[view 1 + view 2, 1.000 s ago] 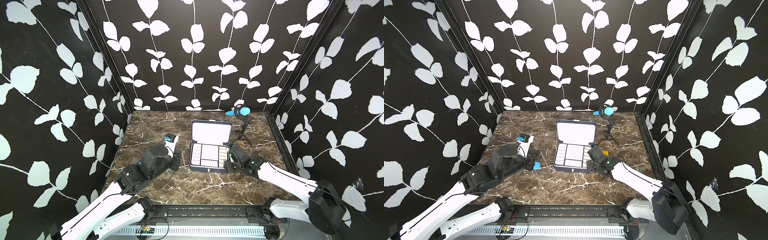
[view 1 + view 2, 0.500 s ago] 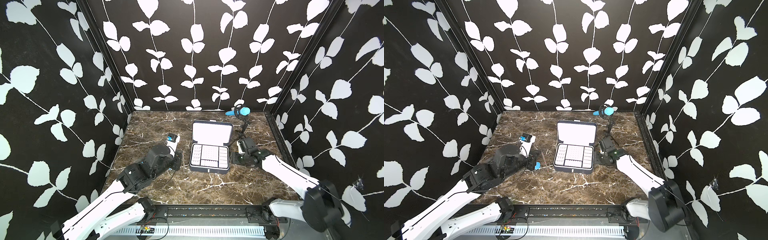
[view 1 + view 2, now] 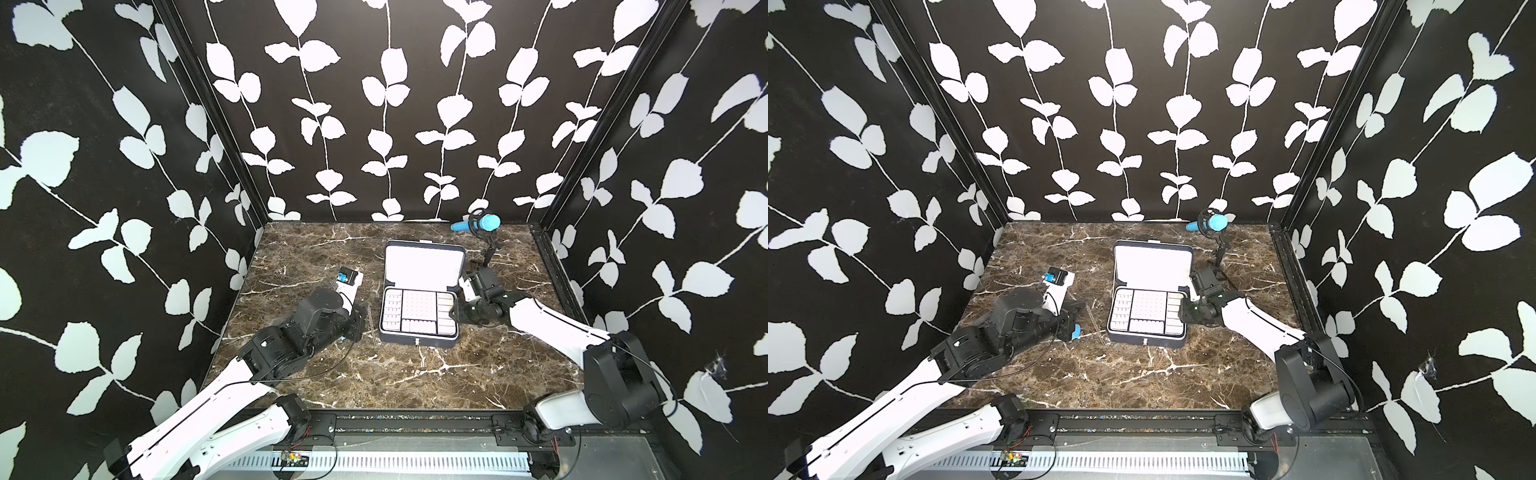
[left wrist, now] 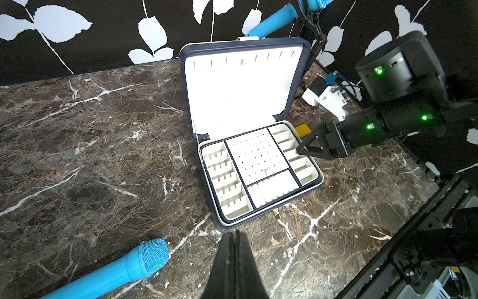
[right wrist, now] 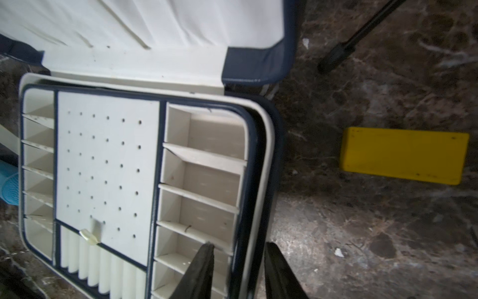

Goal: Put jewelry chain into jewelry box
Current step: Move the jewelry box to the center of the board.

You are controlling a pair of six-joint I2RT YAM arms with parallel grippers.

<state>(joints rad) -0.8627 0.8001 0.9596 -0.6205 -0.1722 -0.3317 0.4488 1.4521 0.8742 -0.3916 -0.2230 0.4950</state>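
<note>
While jewelry chain point(image 3: 372, 325) is pinched in clenched left gripper point(image 4: 234, 236), jewelry box point(image 3: 417, 340) wall is straddled by parted right gripper point(image 5: 239, 246). Transfer over tray point(image 3: 419, 305) is judged next.

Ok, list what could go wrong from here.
The jewelry chain dangles from the shut jaws of the left gripper beside the jewelry box. Swung over, it may snag the rim or drape outside. The right gripper straddles the box's side wall, so a pull could shift the box mid-drop.

marble table point(image 3: 415, 374) — open jewelry box point(image 3: 417, 339), yellow block point(image 5: 403, 155), blue microphone point(image 4: 111, 269), tripod stand point(image 3: 489, 251).
</note>
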